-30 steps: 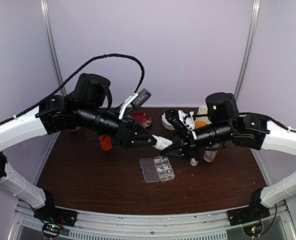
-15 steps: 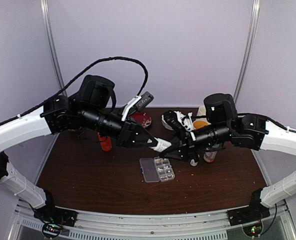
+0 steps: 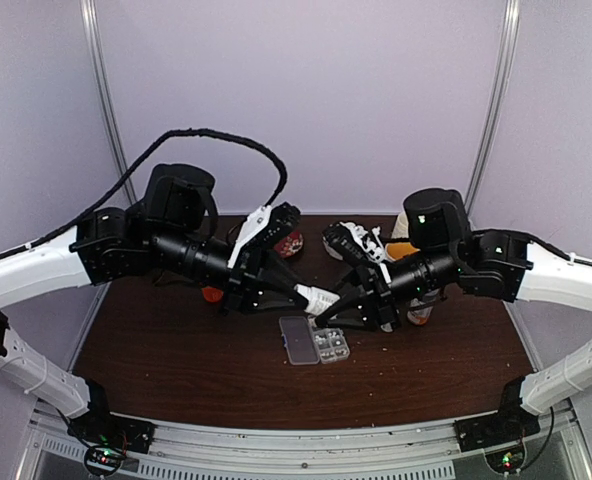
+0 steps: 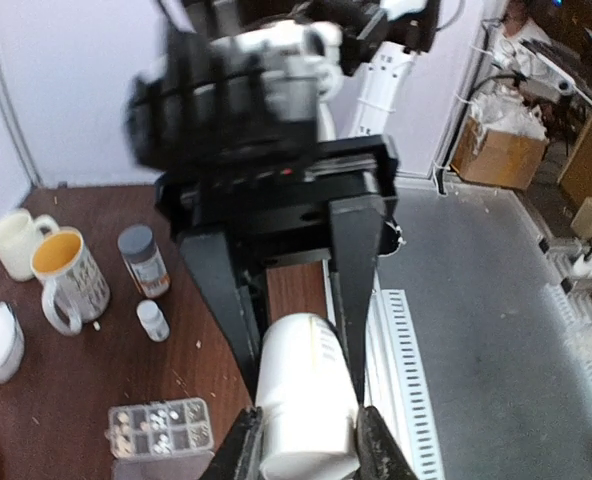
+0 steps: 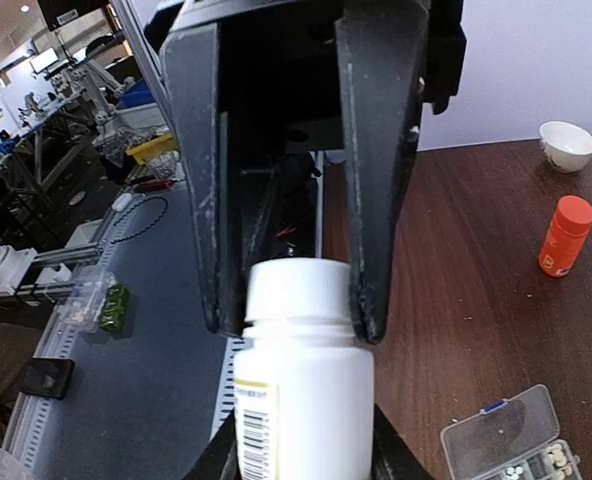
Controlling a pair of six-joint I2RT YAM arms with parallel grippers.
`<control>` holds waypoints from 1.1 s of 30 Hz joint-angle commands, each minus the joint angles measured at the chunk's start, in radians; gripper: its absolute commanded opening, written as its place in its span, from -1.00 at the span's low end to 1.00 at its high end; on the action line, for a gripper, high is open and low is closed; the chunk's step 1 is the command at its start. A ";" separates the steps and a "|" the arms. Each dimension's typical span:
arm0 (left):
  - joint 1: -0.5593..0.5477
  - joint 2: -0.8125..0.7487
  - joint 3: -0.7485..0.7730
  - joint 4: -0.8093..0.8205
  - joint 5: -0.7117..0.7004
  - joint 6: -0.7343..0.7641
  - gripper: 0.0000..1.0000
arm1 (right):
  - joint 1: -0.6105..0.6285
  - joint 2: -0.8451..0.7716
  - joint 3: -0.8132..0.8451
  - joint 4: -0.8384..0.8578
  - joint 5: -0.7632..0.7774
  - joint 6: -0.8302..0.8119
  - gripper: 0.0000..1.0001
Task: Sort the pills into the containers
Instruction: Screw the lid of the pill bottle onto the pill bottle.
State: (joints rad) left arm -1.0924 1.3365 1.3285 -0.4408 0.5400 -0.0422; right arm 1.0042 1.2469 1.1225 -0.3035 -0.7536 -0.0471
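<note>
Since its lid (image 3: 297, 340) lies flipped open to the L, the clear pill box (image 3: 316, 342) near the front shows its cells (image 3: 330, 345); several hold pale pills (image 4: 166, 418). Just behind & above it, L claw (image 5: 298, 322) pinches the cap of a white bottle (image 5: 301, 400), R claw (image 4: 304, 392) clamps its body. Farther back on the R: mug (image 4: 68, 280) w/ orange inside, cream mug (image 4: 14, 243), gray-capped amber bottle (image 4: 144, 262).

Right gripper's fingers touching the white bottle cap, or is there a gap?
A gap. Right wrist view: the right gripper's fingers sit flush against both sides of the white bottle's body, not the cap.
</note>
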 commanded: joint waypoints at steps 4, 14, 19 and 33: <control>-0.043 -0.028 -0.055 -0.003 0.124 0.710 -1.00 | -0.004 -0.014 0.002 0.188 -0.148 0.172 -1.00; -0.084 -0.014 -0.040 -0.135 -0.084 1.344 -1.00 | -0.006 -0.038 -0.037 0.273 -0.216 0.312 -1.00; -0.125 -0.065 -0.140 -0.063 -0.276 1.622 -1.00 | -0.006 -0.046 -0.062 0.270 -0.208 0.321 -1.00; -0.164 -0.225 -0.332 0.207 -0.383 1.433 0.95 | -0.030 -0.049 -0.056 0.074 -0.109 0.188 -1.00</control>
State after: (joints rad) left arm -1.2747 1.1503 0.9562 -0.1463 0.1051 1.6279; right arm 0.9848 1.2469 1.0256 -0.1978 -0.9043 0.2146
